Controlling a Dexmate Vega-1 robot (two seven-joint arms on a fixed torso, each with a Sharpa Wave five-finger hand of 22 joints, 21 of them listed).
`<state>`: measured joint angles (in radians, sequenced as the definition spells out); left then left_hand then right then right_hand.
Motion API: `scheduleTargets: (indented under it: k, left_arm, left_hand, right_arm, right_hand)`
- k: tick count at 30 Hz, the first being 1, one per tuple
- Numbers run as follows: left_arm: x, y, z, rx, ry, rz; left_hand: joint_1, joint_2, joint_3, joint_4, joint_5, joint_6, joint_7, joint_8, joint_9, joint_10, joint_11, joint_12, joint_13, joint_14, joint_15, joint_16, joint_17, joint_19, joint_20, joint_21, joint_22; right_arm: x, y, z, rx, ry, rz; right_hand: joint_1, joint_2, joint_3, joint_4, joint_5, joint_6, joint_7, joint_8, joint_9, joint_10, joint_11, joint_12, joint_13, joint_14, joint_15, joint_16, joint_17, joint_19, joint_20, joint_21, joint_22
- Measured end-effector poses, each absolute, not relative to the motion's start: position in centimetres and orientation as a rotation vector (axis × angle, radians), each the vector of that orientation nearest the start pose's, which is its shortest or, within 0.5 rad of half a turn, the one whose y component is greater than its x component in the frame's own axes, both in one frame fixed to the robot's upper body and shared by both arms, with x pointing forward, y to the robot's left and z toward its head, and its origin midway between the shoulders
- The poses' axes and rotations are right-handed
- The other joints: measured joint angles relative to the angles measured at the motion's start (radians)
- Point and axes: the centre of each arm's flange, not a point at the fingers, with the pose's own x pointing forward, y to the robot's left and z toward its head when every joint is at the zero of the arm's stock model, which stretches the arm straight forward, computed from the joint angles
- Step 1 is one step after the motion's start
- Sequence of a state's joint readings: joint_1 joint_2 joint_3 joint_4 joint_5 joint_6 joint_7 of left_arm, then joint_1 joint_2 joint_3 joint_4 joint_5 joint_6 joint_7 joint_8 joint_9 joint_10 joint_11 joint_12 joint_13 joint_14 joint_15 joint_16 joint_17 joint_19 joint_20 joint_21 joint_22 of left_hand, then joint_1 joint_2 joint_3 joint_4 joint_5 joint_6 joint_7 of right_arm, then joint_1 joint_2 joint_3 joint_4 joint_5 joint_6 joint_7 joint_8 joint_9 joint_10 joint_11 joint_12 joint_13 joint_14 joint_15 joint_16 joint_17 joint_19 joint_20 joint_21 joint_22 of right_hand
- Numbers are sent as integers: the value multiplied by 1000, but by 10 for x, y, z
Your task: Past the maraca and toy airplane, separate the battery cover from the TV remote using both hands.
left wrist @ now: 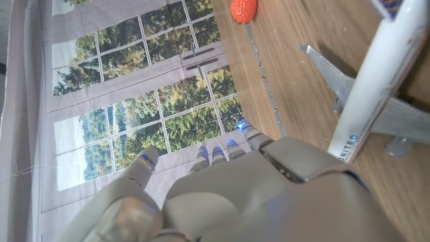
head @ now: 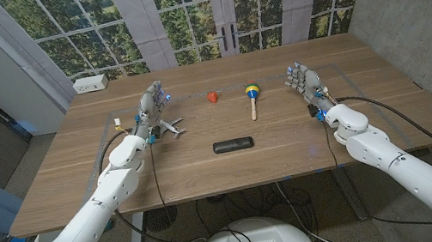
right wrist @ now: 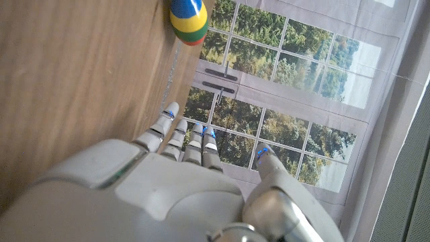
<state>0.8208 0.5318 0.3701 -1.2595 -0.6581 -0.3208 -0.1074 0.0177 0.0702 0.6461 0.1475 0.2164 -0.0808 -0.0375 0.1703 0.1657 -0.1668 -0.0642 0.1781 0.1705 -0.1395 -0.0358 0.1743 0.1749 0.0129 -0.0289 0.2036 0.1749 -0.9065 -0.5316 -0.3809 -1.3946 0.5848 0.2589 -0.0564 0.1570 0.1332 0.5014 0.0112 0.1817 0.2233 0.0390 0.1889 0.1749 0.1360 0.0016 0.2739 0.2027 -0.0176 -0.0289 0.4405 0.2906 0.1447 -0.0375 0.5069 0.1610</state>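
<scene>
I see the wooden table [head: 233,170] carrying a black TV remote [head: 232,145] at centre; toy airplane [head: 168,128] at ten o'clock. Maraca [head: 253,98] at one, small red object [head: 212,97] at twelve; white box [head: 90,84] far at ten.

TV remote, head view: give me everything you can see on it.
The TV remote is a slim, dark bar with rounded ends, plastic by the look of it. It lies flat on the wooden table with its long side running left to right, near the middle, closer to the robot than the toy airplane and the maraca. Nothing touches it; the left hand and the right hand are both well off to its sides. Buttons and the battery cover are too small to make out.
</scene>
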Motion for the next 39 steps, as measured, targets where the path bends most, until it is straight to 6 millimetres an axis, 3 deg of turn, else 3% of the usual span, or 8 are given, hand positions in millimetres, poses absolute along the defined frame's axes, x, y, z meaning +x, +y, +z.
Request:
scheduleTargets:
  k: [8,13,17,20,26,33,39]
  left_arm:
    - [652,306,-21,23,-619,-279]
    - [651,308,-20,34,-623,-284]
    - [650,308,-20,42,-627,-284]
    - [647,308,-20,49,-632,-285]
    - [642,308,-20,59,-639,-277]
    - [637,308,-21,69,-645,-272]
    - [635,309,-21,73,-646,-270]
  left_hand:
    - [0,0,0,0,0,0,0,0,0,0,0,0,0,0,0,0,0,0,0,0,0]
    - [0,0,0,0,0,0,0,0,0,0,0,0,0,0,0,0,0,0,0,0,0]
    - [0,0,0,0,0,0,0,4,0,0,0,6,0,0,0,4,-3,0,0,0,0]
    - [0,0,4,-4,0,4,-4,4,0,0,0,7,0,0,0,4,-3,4,-4,4,0]
    - [4,4,4,-4,0,4,-4,5,0,0,0,12,0,3,2,4,-3,9,-2,4,0]
    - [4,4,7,-7,0,13,-5,8,0,0,0,12,0,8,0,4,-3,9,-2,4,0]
    - [4,4,7,-8,0,13,-5,8,0,0,0,12,0,8,0,4,-3,14,-7,4,0]
  right_arm:
    - [621,-260,-40,-58,-603,159]
    - [614,-256,-38,-83,-619,147]
    - [608,-253,-37,-105,-629,144]
    - [605,-251,-36,-135,-638,129]
    - [593,-248,-31,-216,-658,111]
    - [582,-244,-26,-308,-675,100]
    - [576,-242,-25,-380,-673,83]
  right_hand:
    - [19,5,9,-13,0,0,0,0,0,4,4,0,0,0,0,0,-4,0,0,0,0]
    - [59,21,22,-63,0,15,15,4,1,22,22,0,0,19,9,-4,-20,21,14,-8,4]
    - [101,-1,34,-118,0,31,31,4,5,46,36,0,4,43,33,-8,-34,49,42,-18,5]
    - [123,-4,40,-145,0,36,36,11,5,56,45,0,5,56,45,-8,-40,63,56,-20,5]
    - [151,-12,43,-165,8,41,30,11,4,66,41,0,5,70,45,-8,-45,68,61,-20,5]
    - [162,-2,47,-169,8,46,25,11,4,66,41,0,4,70,45,-8,-45,79,64,-27,4]
    - [172,-12,44,-174,8,46,25,11,4,75,39,0,4,75,39,-8,-44,79,64,-27,4]
